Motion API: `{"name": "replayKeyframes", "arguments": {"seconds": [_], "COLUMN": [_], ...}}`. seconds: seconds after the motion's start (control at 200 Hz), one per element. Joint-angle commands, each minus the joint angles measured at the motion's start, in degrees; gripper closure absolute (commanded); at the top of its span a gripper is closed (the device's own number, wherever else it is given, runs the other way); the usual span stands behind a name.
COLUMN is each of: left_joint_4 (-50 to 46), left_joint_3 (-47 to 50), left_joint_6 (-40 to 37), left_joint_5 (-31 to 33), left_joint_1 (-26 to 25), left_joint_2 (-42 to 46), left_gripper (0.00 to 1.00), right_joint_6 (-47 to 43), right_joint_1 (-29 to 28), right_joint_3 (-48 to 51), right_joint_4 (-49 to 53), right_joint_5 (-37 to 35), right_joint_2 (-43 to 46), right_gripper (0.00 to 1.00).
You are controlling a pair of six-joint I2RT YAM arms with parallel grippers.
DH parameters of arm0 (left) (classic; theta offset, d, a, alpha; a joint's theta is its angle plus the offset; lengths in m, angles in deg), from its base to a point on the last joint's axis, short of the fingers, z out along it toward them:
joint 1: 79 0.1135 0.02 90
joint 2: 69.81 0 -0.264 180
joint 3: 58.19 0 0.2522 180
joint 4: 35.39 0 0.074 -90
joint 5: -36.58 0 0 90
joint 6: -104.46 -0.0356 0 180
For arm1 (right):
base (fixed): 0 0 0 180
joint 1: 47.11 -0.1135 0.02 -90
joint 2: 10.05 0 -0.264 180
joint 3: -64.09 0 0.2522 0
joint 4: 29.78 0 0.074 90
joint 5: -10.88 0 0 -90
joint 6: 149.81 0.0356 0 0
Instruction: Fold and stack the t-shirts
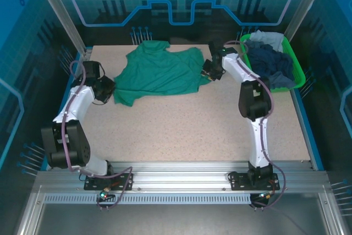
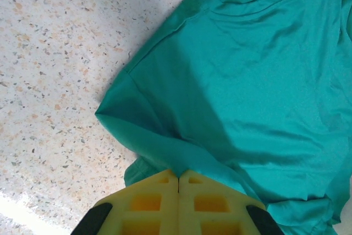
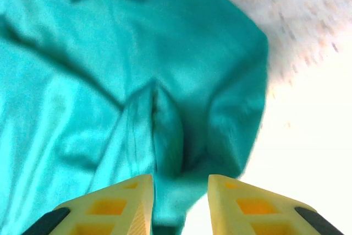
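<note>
Item 1: teal-green t-shirt (image 1: pixel 159 72). It lies opened out and rumpled on the speckled table (image 1: pixel 192 130), toward 11 o'clock from the table's middle, with the neck end toward the far edge.

Item 2: left gripper (image 2: pixel 179 180). It sits at the shirt's 8 o'clock corner, yellow fingers (image 2: pixel 148 202) pressed together and clenched on a bunched edge of the teal cloth. A sleeve fans out just beyond it on the tabletop.

Item 3: right gripper (image 3: pixel 180 180). It sits at the shirt's 3 o'clock edge with its jaws standing apart, released. A raised fold of teal cloth runs into the gap between the fingers.

Item 4: green basket (image 1: pixel 300 75). It stands at 2 o'clock on the table, well apart from the teal shirt. It holds a crumpled navy t-shirt (image 1: pixel 269 61), with a pale grey-blue t-shirt (image 1: pixel 264 38) at its far end.
</note>
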Motion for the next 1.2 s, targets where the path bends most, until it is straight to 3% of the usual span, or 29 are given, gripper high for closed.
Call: {"name": "replayKeyframes", "arguments": {"seconds": [0.0,0.23,0.83,1.195], "left_joint_4": [0.33,0.59,1.56,1.79], "left_joint_3": [-1.79,-1.21,-0.92,-1.44], "left_joint_6": [-1.43,-1.53,-0.32,0.09], "left_joint_5": [-0.91,-1.67,-3.04,-3.28], "left_joint_1": [0.54,0.47,0.33,0.11], "left_joint_2": [-0.92,-0.68,-0.47,-0.56], "left_gripper": [1.0,1.0,1.0,1.0], "right_joint_6": [-0.78,2.34,4.8,4.13], "right_joint_1": [-2.64,-6.55,-5.41,-5.56], "right_joint_3": [10.58,21.21,17.46,13.72], "right_joint_4": [-7.4,-13.77,-12.66,-9.37], "right_joint_5": [3.05,7.04,5.78,3.39], "right_joint_2": [7.35,9.59,2.76,0.87], "right_gripper": [0.67,0.68,0.73,0.92]}}
